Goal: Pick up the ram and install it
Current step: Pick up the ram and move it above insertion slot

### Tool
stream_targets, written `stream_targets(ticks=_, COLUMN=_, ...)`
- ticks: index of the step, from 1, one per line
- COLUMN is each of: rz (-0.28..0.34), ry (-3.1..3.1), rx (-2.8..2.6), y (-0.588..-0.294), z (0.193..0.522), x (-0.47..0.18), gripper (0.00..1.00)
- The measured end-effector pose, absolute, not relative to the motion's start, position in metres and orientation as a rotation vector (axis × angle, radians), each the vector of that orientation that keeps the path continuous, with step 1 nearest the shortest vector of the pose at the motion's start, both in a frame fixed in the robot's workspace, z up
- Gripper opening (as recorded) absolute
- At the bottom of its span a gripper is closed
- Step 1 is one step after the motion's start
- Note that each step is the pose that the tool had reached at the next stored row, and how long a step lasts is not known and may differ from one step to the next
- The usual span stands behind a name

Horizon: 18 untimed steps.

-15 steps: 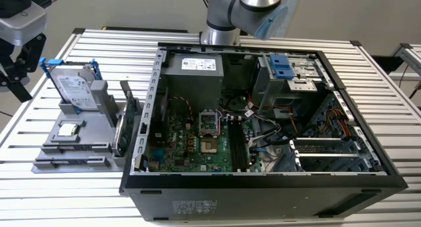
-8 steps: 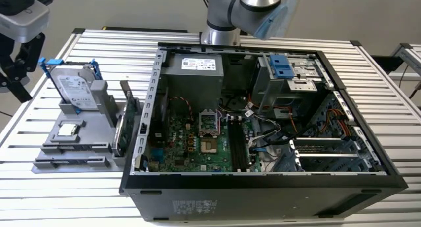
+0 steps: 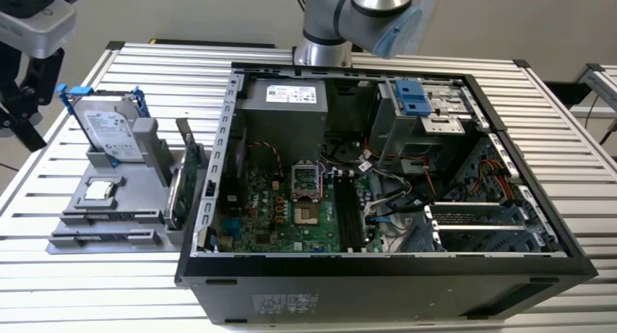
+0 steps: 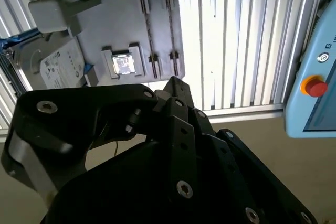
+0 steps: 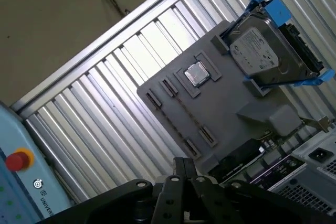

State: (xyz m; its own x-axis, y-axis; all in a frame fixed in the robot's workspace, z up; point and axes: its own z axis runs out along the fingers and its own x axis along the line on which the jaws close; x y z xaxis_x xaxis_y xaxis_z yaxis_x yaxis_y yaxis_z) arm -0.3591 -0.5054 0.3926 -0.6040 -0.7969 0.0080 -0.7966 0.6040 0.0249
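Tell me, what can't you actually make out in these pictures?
- Exterior view: the arm is cut off by the top edge.
- Exterior view: the green boards between the tray and the case stand edge-on and overlap, so I cannot tell them apart.
- Exterior view: the motherboard's long slots are too small to tell filled from empty.
- Second wrist view: the gripper hides part of the hard drive.

1 hard drive (image 3: 108,134), 1 processor (image 3: 101,191).
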Motion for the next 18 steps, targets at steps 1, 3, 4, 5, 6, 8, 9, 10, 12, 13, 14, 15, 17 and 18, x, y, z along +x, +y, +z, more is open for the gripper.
stream_targets(ticks=1, rz=-0.028, ry=-2.790, rx=1.402, y=-0.5054, z=0.3926, x=-0.3591, gripper=0.00)
stream_targets(ticks=3, rz=-0.025, ry=-2.777, rx=1.426, y=-0.5054, z=0.3926, x=-0.3591, gripper=0.00)
stream_targets(ticks=4, rz=-0.023, ry=-2.770, rx=1.438, y=-0.5054, z=0.3925, x=-0.3591, gripper=0.00)
stream_targets(ticks=5, rz=-0.021, ry=-2.763, rx=1.450, y=-0.5054, z=0.3926, x=-0.3591, gripper=0.00)
stream_targets(ticks=6, rz=-0.020, ry=-2.757, rx=1.461, y=-0.5054, z=0.3926, x=-0.3591, gripper=0.00)
stream_targets(ticks=8, rz=-0.016, ry=-2.743, rx=1.484, y=-0.5054, z=0.3925, x=-0.3591, gripper=0.00)
stream_targets(ticks=9, rz=-0.015, ry=-2.736, rx=1.496, y=-0.5054, z=0.3926, x=-0.3592, gripper=0.00)
stream_targets(ticks=10, rz=-0.013, ry=-2.729, rx=1.508, y=-0.5054, z=0.3926, x=-0.3592, gripper=0.00)
stream_targets(ticks=12, rz=-0.009, ry=-2.715, rx=1.530, y=-0.5054, z=0.3926, x=-0.3592, gripper=0.00)
stream_targets(ticks=13, rz=-0.007, ry=-2.708, rx=1.541, y=-0.5054, z=0.3925, x=-0.3592, gripper=0.00)
stream_targets(ticks=14, rz=-0.004, ry=-2.700, rx=1.552, y=-0.5054, z=0.3926, x=-0.3593, gripper=0.00)
stream_targets(ticks=15, rz=-0.002, ry=-2.694, rx=1.563, y=-0.5054, z=0.3926, x=-0.3593, gripper=0.00)
stream_targets(ticks=17, rz=0.002, ry=-2.680, rx=1.583, y=-0.5054, z=0.3926, x=-0.3594, gripper=0.00)
stream_targets(ticks=18, rz=0.005, ry=-2.672, rx=1.594, y=-0.5054, z=0.3926, x=-0.3594, gripper=0.00)
